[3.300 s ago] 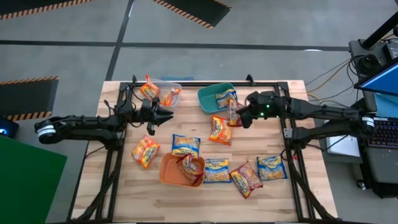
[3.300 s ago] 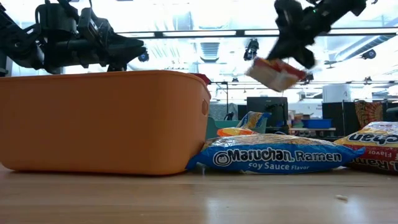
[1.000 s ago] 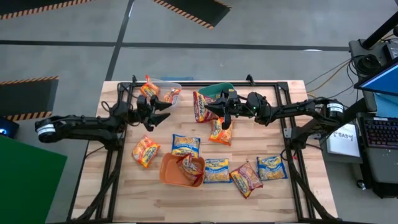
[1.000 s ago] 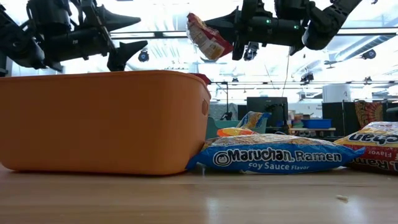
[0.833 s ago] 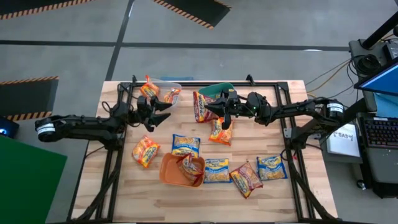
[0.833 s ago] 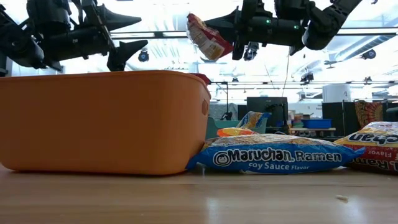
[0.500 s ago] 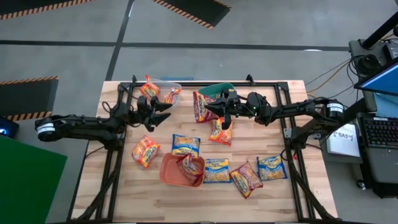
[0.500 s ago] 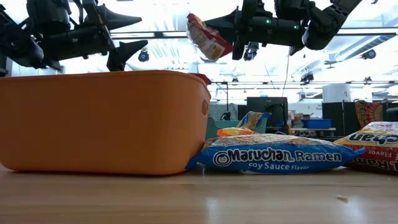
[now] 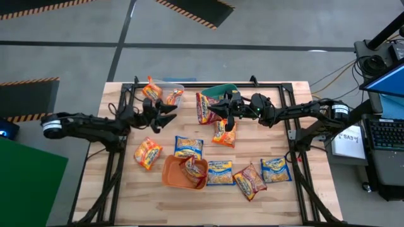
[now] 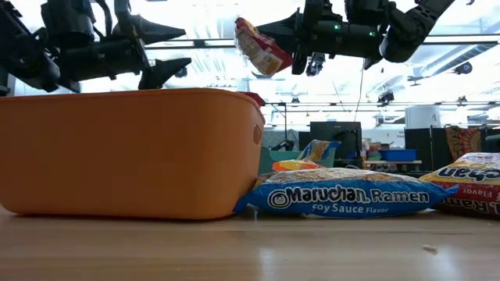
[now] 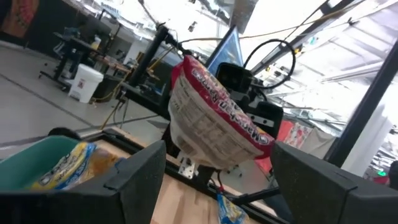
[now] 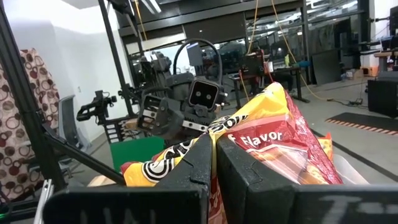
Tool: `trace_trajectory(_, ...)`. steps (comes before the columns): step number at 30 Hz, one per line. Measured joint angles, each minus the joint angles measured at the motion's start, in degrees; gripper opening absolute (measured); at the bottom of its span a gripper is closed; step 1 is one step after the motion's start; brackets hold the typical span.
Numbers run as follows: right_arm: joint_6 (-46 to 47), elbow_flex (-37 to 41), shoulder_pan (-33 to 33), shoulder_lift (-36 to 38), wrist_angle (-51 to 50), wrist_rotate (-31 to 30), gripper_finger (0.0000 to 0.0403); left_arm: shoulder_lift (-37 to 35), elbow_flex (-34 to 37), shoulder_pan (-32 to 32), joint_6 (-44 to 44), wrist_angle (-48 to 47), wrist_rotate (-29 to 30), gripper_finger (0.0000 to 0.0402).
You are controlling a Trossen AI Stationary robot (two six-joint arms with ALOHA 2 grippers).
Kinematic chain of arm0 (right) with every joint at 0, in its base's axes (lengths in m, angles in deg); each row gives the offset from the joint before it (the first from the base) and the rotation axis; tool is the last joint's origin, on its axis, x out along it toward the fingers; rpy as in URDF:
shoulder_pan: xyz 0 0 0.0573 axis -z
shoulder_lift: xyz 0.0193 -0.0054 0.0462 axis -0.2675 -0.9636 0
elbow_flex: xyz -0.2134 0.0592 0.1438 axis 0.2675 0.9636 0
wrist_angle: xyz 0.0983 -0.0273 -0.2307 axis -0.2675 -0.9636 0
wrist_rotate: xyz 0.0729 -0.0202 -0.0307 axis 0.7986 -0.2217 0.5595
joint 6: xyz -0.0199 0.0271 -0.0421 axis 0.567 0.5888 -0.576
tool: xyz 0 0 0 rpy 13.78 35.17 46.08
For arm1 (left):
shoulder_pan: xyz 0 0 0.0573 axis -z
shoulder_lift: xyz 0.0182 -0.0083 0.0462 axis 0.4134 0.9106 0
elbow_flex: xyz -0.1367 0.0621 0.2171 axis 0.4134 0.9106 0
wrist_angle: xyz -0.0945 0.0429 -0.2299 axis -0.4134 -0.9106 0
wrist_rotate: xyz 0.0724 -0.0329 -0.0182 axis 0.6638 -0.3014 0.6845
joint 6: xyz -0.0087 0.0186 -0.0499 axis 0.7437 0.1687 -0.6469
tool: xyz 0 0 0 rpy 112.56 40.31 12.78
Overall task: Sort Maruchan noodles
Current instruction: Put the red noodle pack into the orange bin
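- Overhead, high view: the right gripper (image 9: pixel 216 111) holds a dark red packet (image 9: pixel 203 108) in the air over the far middle of the table (image 9: pixel 278 195), clamped shut on one edge, just as half a second ago. The left gripper (image 9: pixel 169 114) has advanced slightly rightward toward it, fingers spread wide and empty. Judgement: a hand-over between arms is being set up, not yet made.
- Same view, remaining stock: loose packets (image 9: pixel 220 173) lie across the near half of the table; one sits in the orange tub (image 9: pixel 170 177), others in the clear tub (image 9: pixel 172 88) and teal tub (image 9: pixel 212 94). Sorting looks well short of finished.
- Low view: gives height, which the overhead cannot. The dark red packet (image 10: pixel 261 46) hangs well above the orange tub (image 10: pixel 129 152), and the left gripper (image 10: pixel 178 48) is near the same level, a gap between them. A blue soy-sauce packet (image 10: pixel 348 198) lies beside the tub.
- Left wrist view: the dark red packet (image 11: pixel 214 123) is framed between the parted fingers (image 11: pixel 140 174), apart from both.
- Right wrist view: the fingers (image 12: pixel 202 162) are pinched on the packet's edge (image 12: pixel 280 146); the left arm faces it beyond.
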Motion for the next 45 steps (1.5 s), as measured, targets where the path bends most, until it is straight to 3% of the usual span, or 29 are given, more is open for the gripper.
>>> trace_trajectory(4,-0.33,0.00,0.01,0.00,-0.02,0.00,0.0008,4.49,-1.75,0.00,-0.68,3.89,-0.35,0.0271)
trace_trajectory(16,-3.23,-0.02,0.01,0.04,-1.71,-0.02,0.0008,17.25,-11.87,0.87,-1.70,4.16,-3.38,0.0271)
trace_trajectory(34,-9.14,-0.04,0.00,0.04,-7.52,-1.60,0.0008,30.60,-22.37,1.68,-8.51,5.56,-4.55,0.0269)
trace_trajectory(39,-9.77,-0.04,0.00,0.04,-8.71,-1.64,0.0008,32.63,-23.30,1.70,-9.15,6.44,-4.55,0.0237)
trace_trajectory(45,-9.54,-0.04,0.00,0.04,-8.70,-1.62,0.0009,32.97,-23.49,1.90,-9.42,6.53,-4.55,0.0157)
